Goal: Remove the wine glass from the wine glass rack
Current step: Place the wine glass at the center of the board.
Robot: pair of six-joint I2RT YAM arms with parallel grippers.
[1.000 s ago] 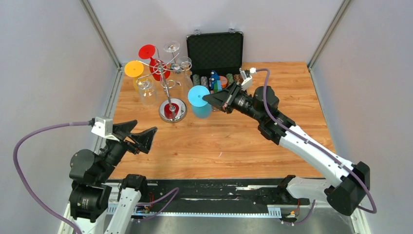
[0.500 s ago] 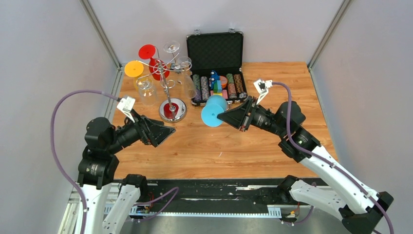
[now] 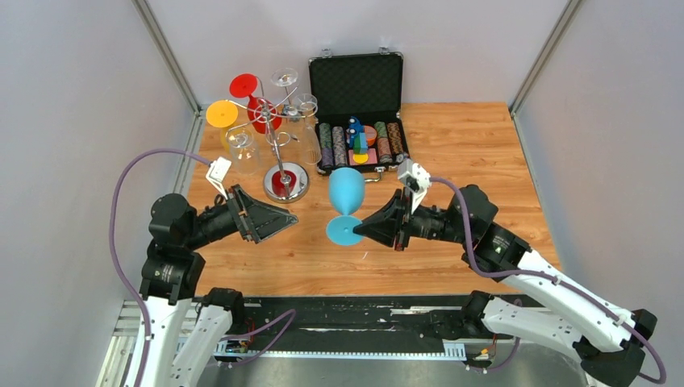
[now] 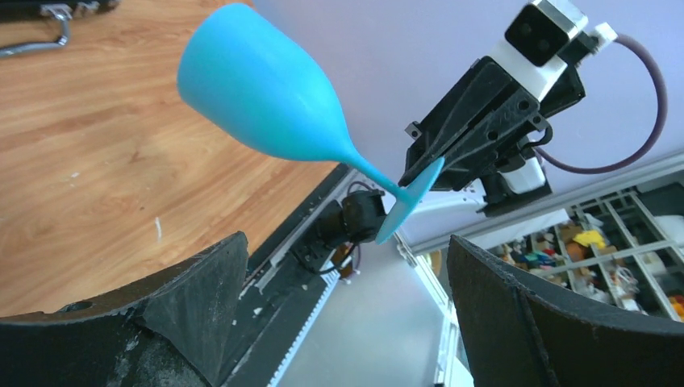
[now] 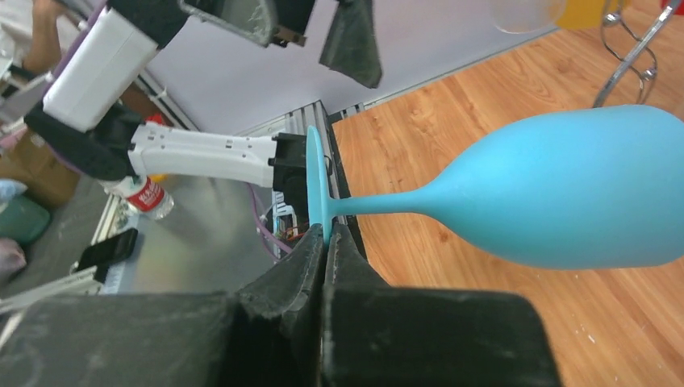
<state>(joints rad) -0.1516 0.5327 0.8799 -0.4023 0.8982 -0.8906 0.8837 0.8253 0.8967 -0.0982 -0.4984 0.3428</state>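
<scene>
The blue wine glass (image 3: 347, 188) is off the rack and in the air over the middle of the table, bowl toward the back. My right gripper (image 3: 359, 230) is shut on the rim of its round foot (image 5: 314, 181), with the bowl (image 5: 577, 197) stretching away toward the back. The chrome wine glass rack (image 3: 276, 150) stands at the back left with red, yellow and clear glasses hanging from it. My left gripper (image 3: 289, 218) is open to the glass's left, pointing at it. In the left wrist view the glass (image 4: 266, 89) floats beyond that gripper's (image 4: 347, 242) spread jaws, untouched.
An open black case (image 3: 355, 85) with rows of poker chips (image 3: 359, 143) sits at the back behind the glass. A clear glass (image 3: 242, 149) hangs left of the rack's round base (image 3: 300, 187). Grey walls close in the table on both sides.
My right arm has carried the blue glass from beside the rack toward the near middle of the table. The left arm swung right toward the glass, jaws still wide.
</scene>
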